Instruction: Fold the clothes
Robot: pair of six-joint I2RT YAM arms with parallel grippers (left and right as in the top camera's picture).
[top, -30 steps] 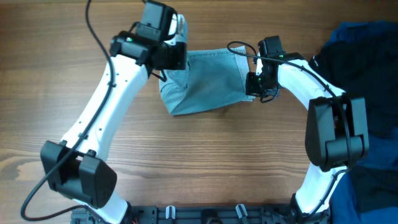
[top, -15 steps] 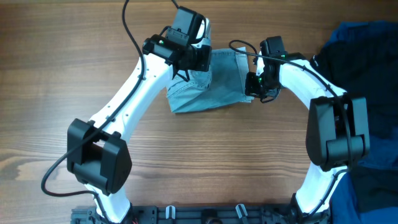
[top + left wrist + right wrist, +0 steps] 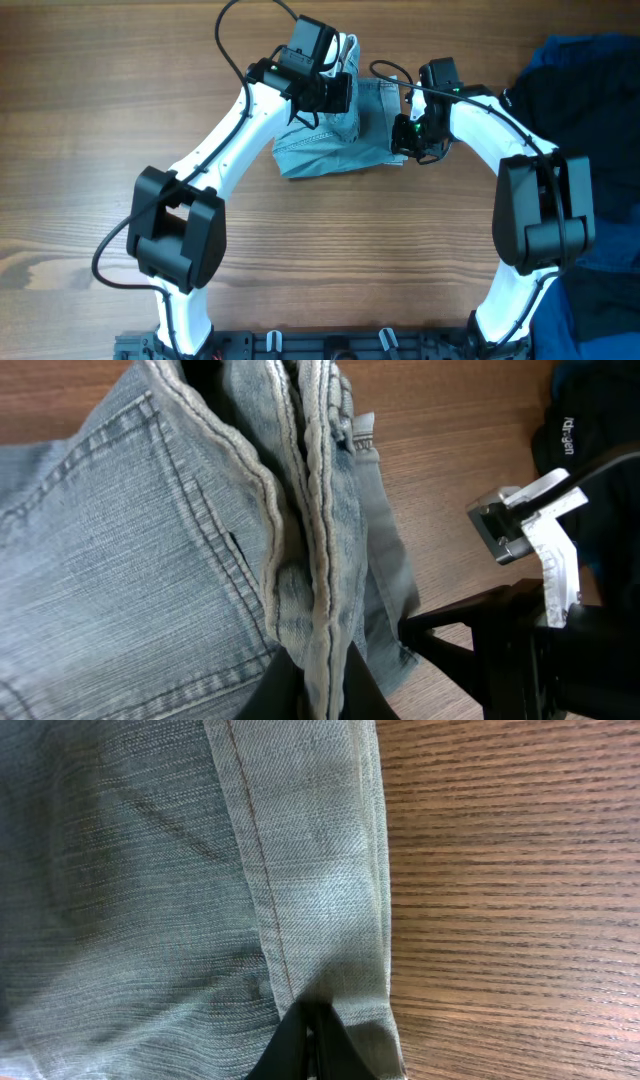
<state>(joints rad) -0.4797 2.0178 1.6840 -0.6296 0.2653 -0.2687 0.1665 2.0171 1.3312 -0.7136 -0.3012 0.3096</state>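
Closest to your left wrist camera, the left gripper (image 3: 316,682) has its two black fingers pinched together on a bunched ridge of the denim shorts (image 3: 150,560), where thick stitched seams are gathered upward and a patch pocket lies flat to the side. In the right wrist view, the right gripper (image 3: 312,1042) is likewise closed, its tips meeting on the hemmed edge of the same shorts, just where the double-stitched hem borders the wooden table (image 3: 500,870). From overhead you see both arms reaching in toward the middle far part of the table, with the shorts lying partly folded between them: the left gripper holds the upper left part, the right gripper the right-hand edge. Farther off, past the shorts in the left wrist view, a dark heap of fabric carries a small line of white lettering, too small to read with any certainty. At the table's right edge that heap of dark-blue fabric (image 3: 585,70) lies well apart from the shorts. You have two grippers, one pair of shorts and one blue heap.
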